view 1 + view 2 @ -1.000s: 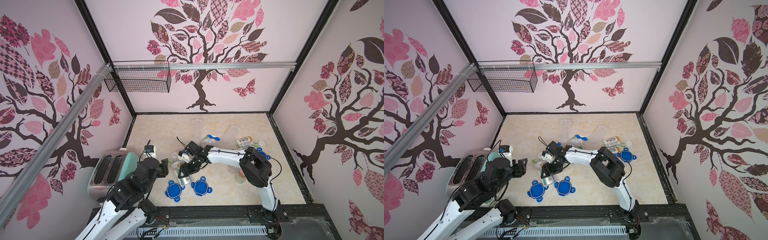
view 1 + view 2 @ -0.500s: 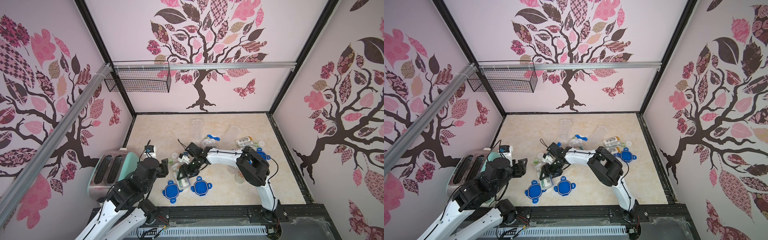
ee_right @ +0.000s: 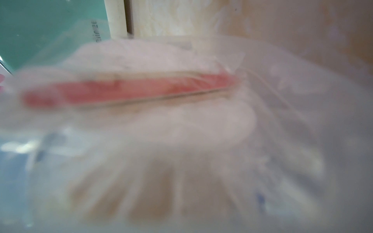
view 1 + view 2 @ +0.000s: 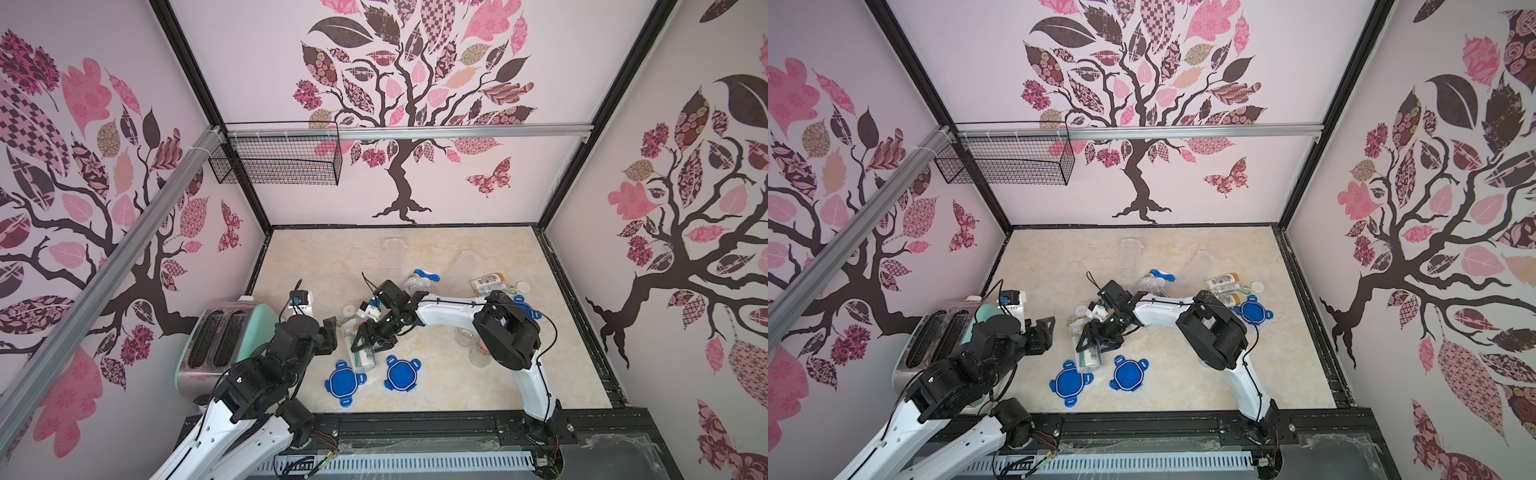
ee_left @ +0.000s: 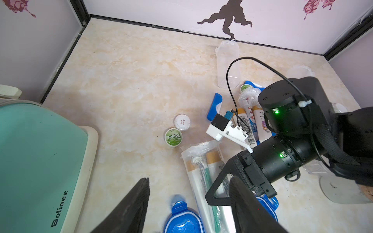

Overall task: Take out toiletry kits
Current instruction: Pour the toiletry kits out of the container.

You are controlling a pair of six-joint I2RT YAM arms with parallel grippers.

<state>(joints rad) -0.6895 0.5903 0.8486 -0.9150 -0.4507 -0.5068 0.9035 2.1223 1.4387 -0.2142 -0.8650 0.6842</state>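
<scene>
Left gripper [image 5: 189, 181] is hovering beside the toaster [image 4: 216, 336], fingers spread wide and holding nothing. Right gripper [image 4: 369, 340] is straddling a clear jar [image 4: 365, 358] lying on its side between 2 blue lids [image 4: 346, 380]; cannot tell whether its fingers are pinching it. A toiletry kit [image 5: 213, 157] is sitting inside that jar.

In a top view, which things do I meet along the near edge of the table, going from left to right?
Teal toaster → blue clip lid → second blue clip lid → white lower link of the right arm. The packed toiletry kit overlaps the first lid, so I leave it out.
</scene>
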